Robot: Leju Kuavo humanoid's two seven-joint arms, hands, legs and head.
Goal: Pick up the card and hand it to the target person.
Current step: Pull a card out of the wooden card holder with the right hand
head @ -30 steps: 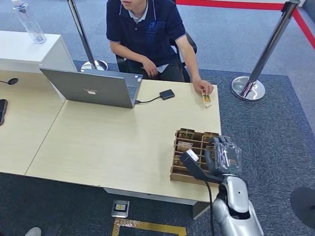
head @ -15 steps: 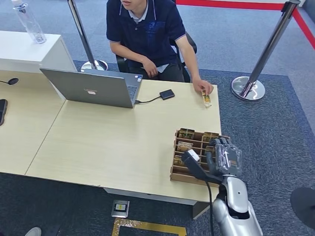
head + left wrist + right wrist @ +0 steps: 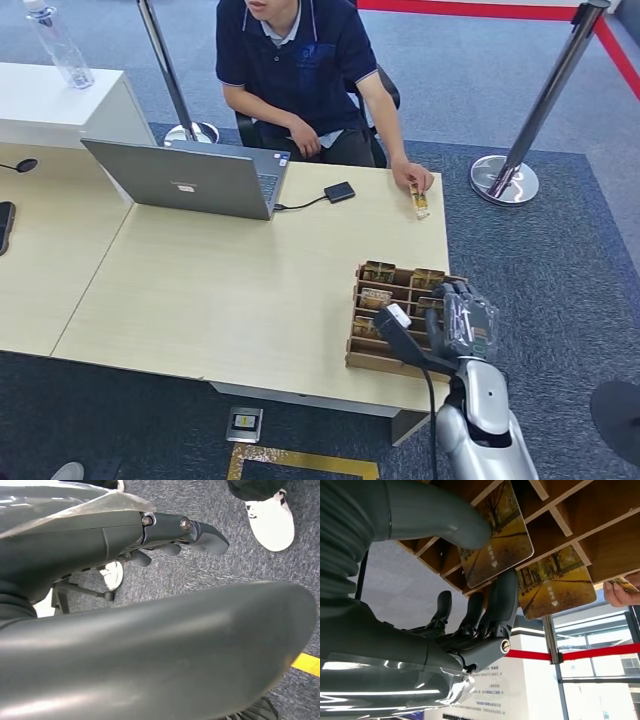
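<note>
The right hand [image 3: 462,322] reaches into the wooden card rack [image 3: 370,345] at the surface's [image 3: 226,290] near right corner. In the right wrist view its thumb [image 3: 444,527] and fingers [image 3: 503,597] pinch an autumn-printed card [image 3: 495,535] standing in a slot, another card [image 3: 556,582] just beside it. The left hand [image 3: 181,530] hangs over the carpet, fingers loosely curled, holding nothing.

Legible text: "Lenovo" on the laptop lid.

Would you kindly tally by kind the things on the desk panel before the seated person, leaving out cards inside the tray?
Grey open laptop: 1
Small black cabled device: 1
Brown wooden slotted tray: 1
Loose yellow-brown card at the far edge: 1
Total: 4
</note>
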